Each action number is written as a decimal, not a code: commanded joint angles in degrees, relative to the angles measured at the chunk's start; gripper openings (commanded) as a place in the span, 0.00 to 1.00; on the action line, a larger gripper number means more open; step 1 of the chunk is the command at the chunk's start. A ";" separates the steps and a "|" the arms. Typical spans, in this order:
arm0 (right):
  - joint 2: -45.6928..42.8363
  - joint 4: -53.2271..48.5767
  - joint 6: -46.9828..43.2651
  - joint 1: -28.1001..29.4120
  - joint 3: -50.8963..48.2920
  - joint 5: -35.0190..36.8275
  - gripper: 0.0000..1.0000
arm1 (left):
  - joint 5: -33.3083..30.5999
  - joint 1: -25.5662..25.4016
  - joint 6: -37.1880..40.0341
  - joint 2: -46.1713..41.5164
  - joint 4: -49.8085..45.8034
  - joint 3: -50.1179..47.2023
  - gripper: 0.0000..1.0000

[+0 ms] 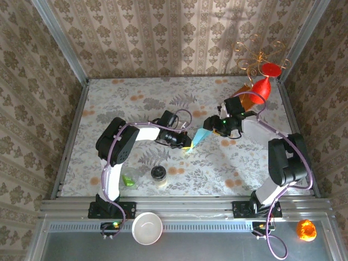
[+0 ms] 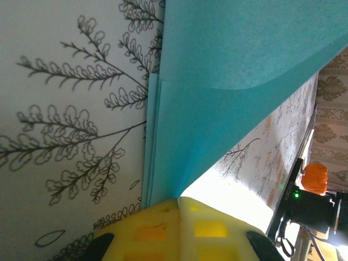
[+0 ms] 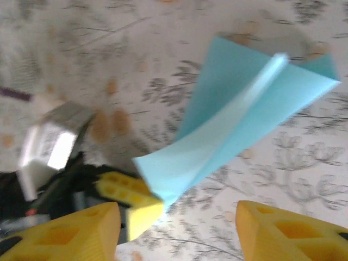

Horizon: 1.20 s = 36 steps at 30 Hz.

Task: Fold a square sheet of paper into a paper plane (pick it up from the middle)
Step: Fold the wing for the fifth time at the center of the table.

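The light blue sheet of paper (image 1: 201,137) is folded into a narrow pointed shape with a ridge along its middle (image 3: 239,119) and hangs just above the table. My left gripper (image 1: 187,145) is shut on its lower end; in the left wrist view the yellow fingers (image 2: 157,228) meet on the folded edge (image 2: 179,198) and the paper (image 2: 234,81) fans out above them. My right gripper (image 1: 210,125) is at the paper's upper right end. It (image 3: 174,228) is open, with the paper beyond its fingertips and nothing between them.
An orange-brown sheet (image 1: 244,98) and a red cone (image 1: 263,87) under a gold wire stand (image 1: 260,57) sit at the back right. A small jar (image 1: 159,175) and a green object (image 1: 128,179) are near the front. A white bowl (image 1: 147,227) rests on the rail.
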 commanded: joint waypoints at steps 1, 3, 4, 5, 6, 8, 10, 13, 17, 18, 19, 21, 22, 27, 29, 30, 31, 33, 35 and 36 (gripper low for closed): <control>1.16 6.25 -0.02 0.81 -2.38 -8.48 0.54 | 0.59 1.00 -1.95 1.82 -2.39 -1.10 0.06; 2.32 7.25 0.06 1.72 -1.91 -9.35 0.49 | 1.22 0.95 -2.40 1.82 -2.72 -0.79 0.06; 3.07 7.67 -0.06 2.20 -1.66 -9.56 0.47 | 1.57 0.96 -2.69 1.91 -2.90 -0.41 0.06; 3.77 8.08 -0.09 2.68 -1.33 -9.59 0.46 | 1.81 1.00 -2.85 1.91 -3.13 -0.25 0.06; 4.62 8.24 -0.09 3.07 -0.79 -9.71 0.44 | 1.94 1.02 -2.95 2.00 -3.33 0.08 0.06; 6.35 8.67 -0.25 3.74 0.15 -10.02 0.40 | 2.19 1.04 -3.11 2.07 -3.62 0.32 0.06; 8.22 8.75 -0.26 4.13 1.52 -10.10 0.39 | 2.52 1.06 -3.55 2.26 -3.71 0.56 0.06; 10.55 8.84 -0.20 4.67 3.30 -9.95 0.38 | 2.79 1.05 -3.82 2.43 -3.78 0.89 0.06; 13.09 8.59 0.29 5.04 4.91 -8.52 0.37 | 2.97 1.04 -3.76 2.44 -4.15 1.15 0.07; 13.43 8.48 0.48 5.00 5.18 -7.77 0.37 | 2.98 1.05 -3.81 2.50 -4.15 1.14 0.07; 13.85 8.38 0.60 5.03 5.43 -6.99 0.37 | 2.96 1.05 -3.88 2.53 -4.15 1.09 0.07; 14.57 7.82 0.71 4.97 5.84 -5.47 0.37 | 2.97 1.05 -3.97 2.53 -4.07 1.06 0.07; 14.95 7.80 0.63 5.03 6.05 -4.94 0.37 | 2.95 1.06 -4.03 2.48 -4.04 0.98 0.07; 16.04 6.16 0.56 4.99 6.54 -1.79 0.36 | 2.74 1.11 -4.34 2.60 -4.06 1.07 0.08; 16.28 5.81 0.50 5.00 6.46 -0.70 0.36 | 2.74 1.13 -4.43 2.62 -4.06 1.07 0.09; 16.32 5.56 0.45 4.96 6.50 -0.15 0.36 | 2.81 1.13 -4.52 2.69 -4.11 1.06 0.10; 16.39 5.52 0.50 4.97 6.37 0.13 0.35 | 2.83 1.13 -4.60 2.66 -4.02 0.99 0.10; 16.53 5.44 0.44 5.03 6.32 0.66 0.35 | 2.92 1.21 -4.61 2.72 -3.97 1.07 0.12; 16.72 5.25 0.48 5.00 6.41 1.24 0.35 | 2.92 1.28 -4.74 2.71 -3.89 1.06 0.14; 16.75 5.06 0.55 4.99 6.37 1.69 0.35 | 2.85 1.31 -4.86 2.70 -3.91 0.98 0.15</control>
